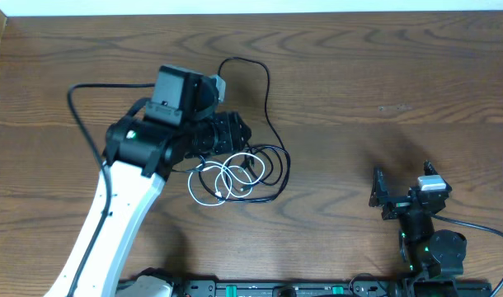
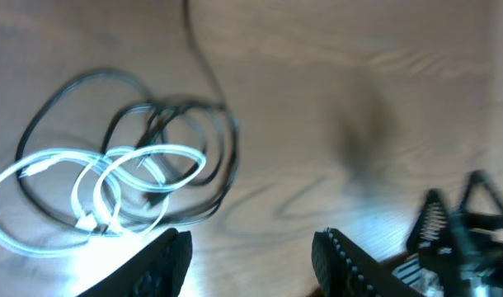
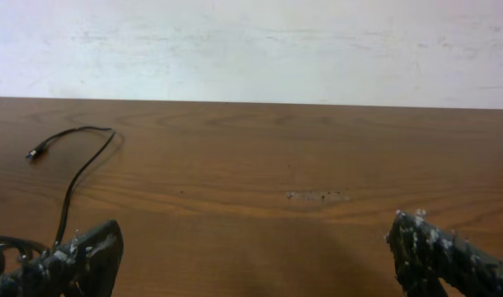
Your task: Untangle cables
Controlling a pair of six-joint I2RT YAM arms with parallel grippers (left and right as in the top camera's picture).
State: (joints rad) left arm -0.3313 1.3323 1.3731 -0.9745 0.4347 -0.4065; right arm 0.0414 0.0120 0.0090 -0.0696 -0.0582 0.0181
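A tangle of thin cables lies mid-table: a white cable point(image 1: 214, 183) coiled in loops, with black cables point(image 1: 272, 165) looped over and around it. One black cord runs up to a plug near the far side point(image 1: 224, 62). In the left wrist view the white loops point(image 2: 111, 177) and black loops point(image 2: 194, 124) lie left of the jaws. My left gripper point(image 1: 235, 136) hovers over the tangle's upper left edge, open and empty point(image 2: 251, 260). My right gripper point(image 1: 400, 191) is open and empty point(image 3: 256, 247) at the right front. The black cord's end point(image 3: 39, 153) shows far left there.
The left arm's thicker black lead point(image 1: 82, 115) arcs over the table at the left. The wooden table point(image 1: 383, 91) reaches a white wall at the back point(image 3: 251, 41). The right arm's base point(image 1: 433, 252) stands at the front edge.
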